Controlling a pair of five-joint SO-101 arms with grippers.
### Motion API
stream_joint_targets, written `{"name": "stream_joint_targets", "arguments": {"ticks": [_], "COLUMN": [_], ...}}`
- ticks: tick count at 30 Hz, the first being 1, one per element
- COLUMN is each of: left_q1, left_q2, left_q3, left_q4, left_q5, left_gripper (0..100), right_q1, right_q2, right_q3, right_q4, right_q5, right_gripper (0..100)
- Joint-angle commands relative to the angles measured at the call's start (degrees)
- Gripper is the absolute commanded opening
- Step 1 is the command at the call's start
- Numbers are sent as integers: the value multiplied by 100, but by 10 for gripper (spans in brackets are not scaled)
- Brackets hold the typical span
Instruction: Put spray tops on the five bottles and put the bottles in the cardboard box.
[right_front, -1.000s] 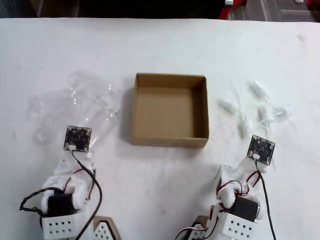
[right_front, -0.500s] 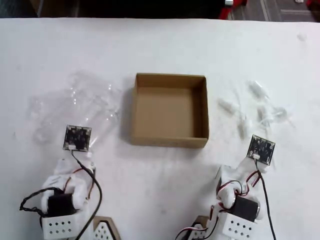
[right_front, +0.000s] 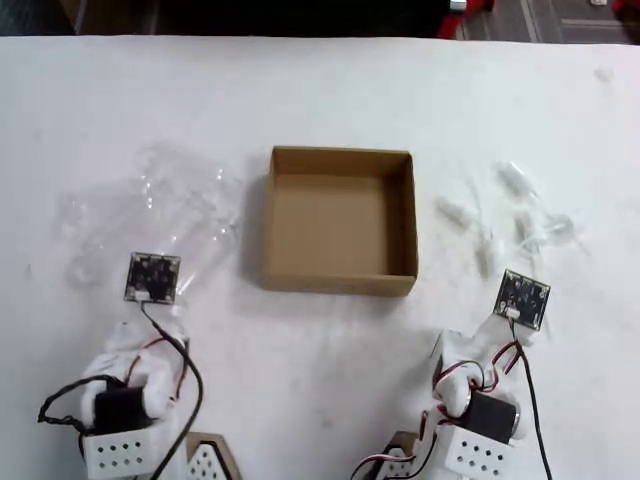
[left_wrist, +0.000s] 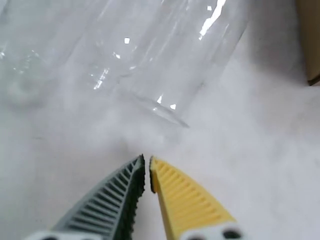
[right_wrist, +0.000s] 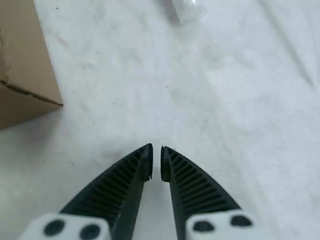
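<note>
Both pinched closed, empty: left gripper (left_wrist: 147, 167) near clear bottles (left_wrist: 170, 65); right gripper (right_wrist: 156, 162) near cardboard box (right_wrist: 20, 65), spray top (right_wrist: 187, 10).

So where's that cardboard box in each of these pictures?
High view: cardboard box mid-table, open and empty.
Left wrist view: a brown sliver of it at the picture's edge, beyond a clear bottle.
Right wrist view: one brown corner at the picture's edge.
Shared landmark: the white table under it.
</note>
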Motion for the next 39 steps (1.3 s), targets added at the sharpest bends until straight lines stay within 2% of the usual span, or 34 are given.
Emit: {"name": "stream_joint_targets", "arguments": {"ticks": [1,12,29,34,39], "left_q1": [-259,-251,-268,-268,-277], "left_q2": [-66,-66,-66,-66,-66], "left_q3": [0,0,0,0,0], "left_q4": [-273,-264,-255,44,62], "left_q5": [-44,-44,-44,-53,-97], "left_gripper": [23,22,23,24,24], "right_q1": [-22,-57,-13,629,145], "right_q2": [4,4,4,-4,-4], "right_q3": [53,53,53,-132,-308], "right_q4": [-4,-40,-4338,-4884,-5244], "right_q5": [18,9,18,26,26], "right_gripper": [17,19,22,22,22]}}
